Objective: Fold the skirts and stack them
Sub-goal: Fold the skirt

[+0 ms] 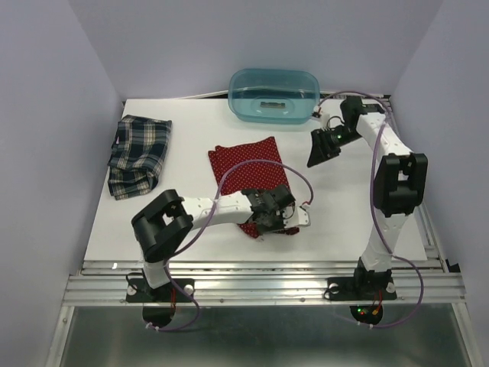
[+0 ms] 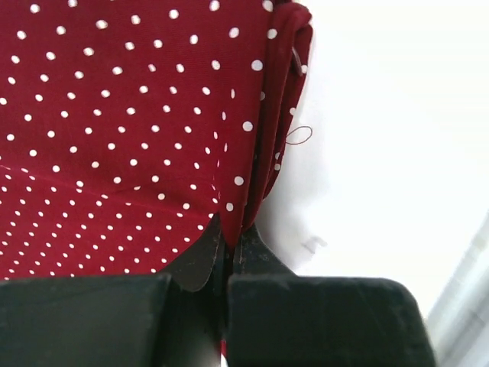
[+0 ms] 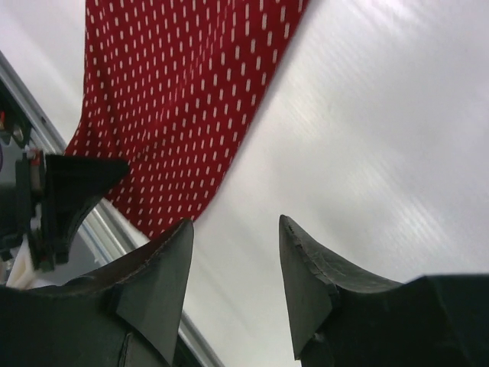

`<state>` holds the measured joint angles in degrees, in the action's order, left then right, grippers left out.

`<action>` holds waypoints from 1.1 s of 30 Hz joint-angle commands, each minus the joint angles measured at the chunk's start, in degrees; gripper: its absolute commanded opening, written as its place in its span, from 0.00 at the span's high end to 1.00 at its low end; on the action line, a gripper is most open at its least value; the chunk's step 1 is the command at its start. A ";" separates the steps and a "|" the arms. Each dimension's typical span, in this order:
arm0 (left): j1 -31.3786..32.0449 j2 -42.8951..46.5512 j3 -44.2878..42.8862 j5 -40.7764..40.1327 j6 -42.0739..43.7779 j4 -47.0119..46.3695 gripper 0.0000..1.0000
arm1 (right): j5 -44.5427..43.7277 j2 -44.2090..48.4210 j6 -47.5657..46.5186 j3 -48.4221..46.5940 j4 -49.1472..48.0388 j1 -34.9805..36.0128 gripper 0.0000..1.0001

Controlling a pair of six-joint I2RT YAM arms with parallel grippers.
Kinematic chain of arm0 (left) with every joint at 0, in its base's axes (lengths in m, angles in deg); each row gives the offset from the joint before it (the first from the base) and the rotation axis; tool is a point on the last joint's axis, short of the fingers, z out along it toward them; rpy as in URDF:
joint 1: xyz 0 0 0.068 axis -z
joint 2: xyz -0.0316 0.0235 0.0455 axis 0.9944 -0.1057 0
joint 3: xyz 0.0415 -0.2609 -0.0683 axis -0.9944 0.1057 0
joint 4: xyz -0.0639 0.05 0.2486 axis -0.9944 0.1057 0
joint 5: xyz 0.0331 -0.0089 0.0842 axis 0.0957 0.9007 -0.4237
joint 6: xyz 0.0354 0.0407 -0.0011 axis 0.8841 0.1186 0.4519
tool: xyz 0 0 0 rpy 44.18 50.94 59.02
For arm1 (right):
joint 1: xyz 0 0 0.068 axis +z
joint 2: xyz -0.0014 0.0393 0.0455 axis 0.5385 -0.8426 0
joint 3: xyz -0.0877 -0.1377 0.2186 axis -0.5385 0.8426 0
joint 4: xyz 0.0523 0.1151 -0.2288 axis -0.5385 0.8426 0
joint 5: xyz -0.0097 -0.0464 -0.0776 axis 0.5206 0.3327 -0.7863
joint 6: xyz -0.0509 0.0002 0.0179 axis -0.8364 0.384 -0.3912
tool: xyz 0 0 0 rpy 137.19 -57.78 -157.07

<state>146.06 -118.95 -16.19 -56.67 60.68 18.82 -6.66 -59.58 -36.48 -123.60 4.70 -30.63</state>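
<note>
I see white table [image 1: 367,206]. Red skirt [image 1: 248,172] lies mid-table, its near edge pinched in my left gripper [image 2: 228,229], jaws clenched on cloth. Plaid skirt [image 1: 139,153] sits far left, well apart. Right gripper [image 3: 237,229] parted, empty, above table right of red skirt.

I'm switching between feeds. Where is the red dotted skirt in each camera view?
Top external: the red skirt lies mid-table, its near edge under the left gripper.
Left wrist: the red skirt fills the left and centre, its folded edge pinched in the shut jaws.
Right wrist: the red skirt runs across the upper left, above the open right gripper.
Shared landmark: the white table bordering the skirt's edge shows in all three views.
</note>
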 commanded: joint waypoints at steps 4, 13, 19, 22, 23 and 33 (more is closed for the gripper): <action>1.86 10.52 -1.97 19.26 -2.34 17.03 1.00 | 1.83 -4.33 11.46 -8.99 -14.55 7.10 0.43; -4.71 8.53 -18.12 26.04 1.78 30.65 1.00 | -3.27 -17.60 14.47 -19.82 -21.06 12.98 0.39; -15.79 -0.51 -28.59 23.59 7.49 32.33 1.00 | -6.08 -20.85 14.56 -15.25 -25.73 16.06 0.45; -20.55 -5.09 -36.23 21.83 10.48 33.47 1.00 | -6.26 -21.47 13.95 -13.49 -25.91 16.06 0.49; -22.64 -7.98 -39.64 21.65 11.10 33.82 1.00 | -6.43 -21.74 13.60 -13.22 -25.56 16.06 0.50; -29.26 -21.28 -45.83 19.10 15.59 29.35 0.87 | -17.05 -17.87 16.32 -14.80 -26.17 16.06 0.26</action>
<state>117.52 -139.48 -59.69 -37.00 73.69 48.91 -15.62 -80.63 -21.18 -137.51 -19.45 -14.19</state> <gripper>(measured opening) 0.122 0.717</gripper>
